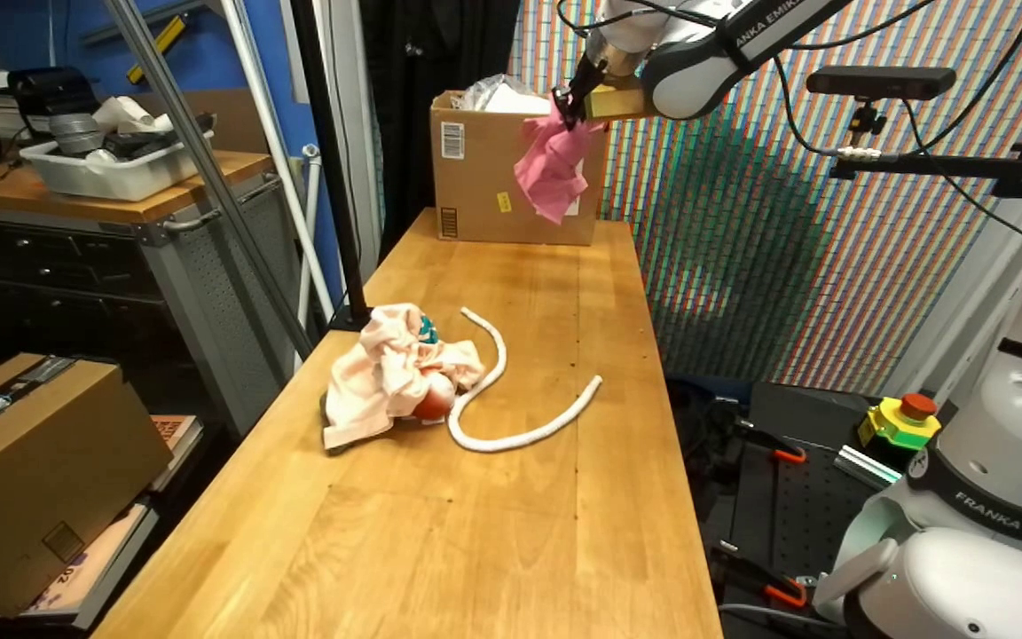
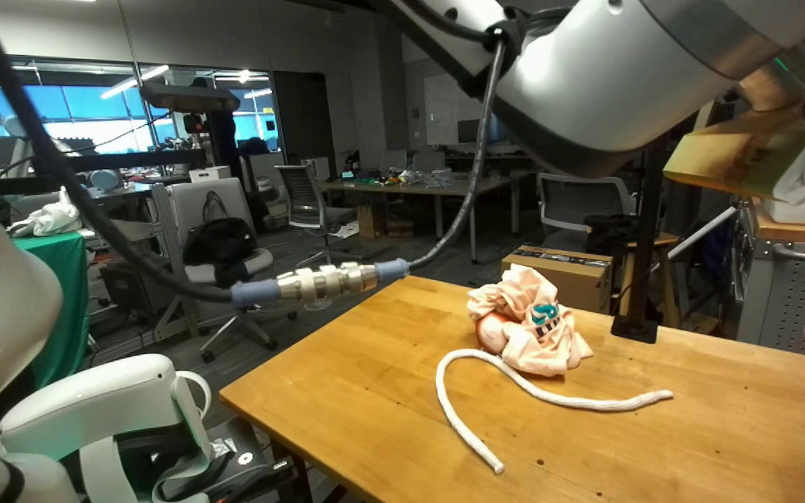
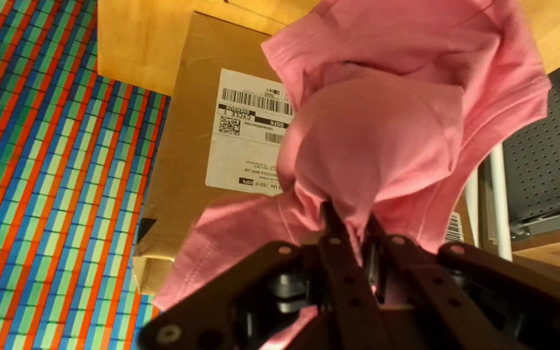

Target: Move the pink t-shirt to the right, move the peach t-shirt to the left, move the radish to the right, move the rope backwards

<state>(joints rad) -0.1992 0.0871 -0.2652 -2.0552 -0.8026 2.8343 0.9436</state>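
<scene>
Moving the pink t-shirt [image 1: 554, 173] seems the step in hand: the gripper [image 3: 350, 218] holds it pinched aloft near the cardboard box [image 1: 475, 186] by a short edge of the wooden surface [image 1: 511, 532]; next, I'd expect lowering and letting go. The peach t-shirt [image 1: 378, 368] hides part of the radish [image 1: 434, 404] from me.

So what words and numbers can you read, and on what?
"FRANKA EMIKA": robot's lower black band.
"ANKA EMIKA", start covered: raised arm.
"OVERSIZE": upside-down label on the cardboard box.
"CYCLE 1": same label.
"DSF6": same label.
Too small or blurred: other label lines, box stickers, printed things beneath another box, peach t-shirt print.
</scene>
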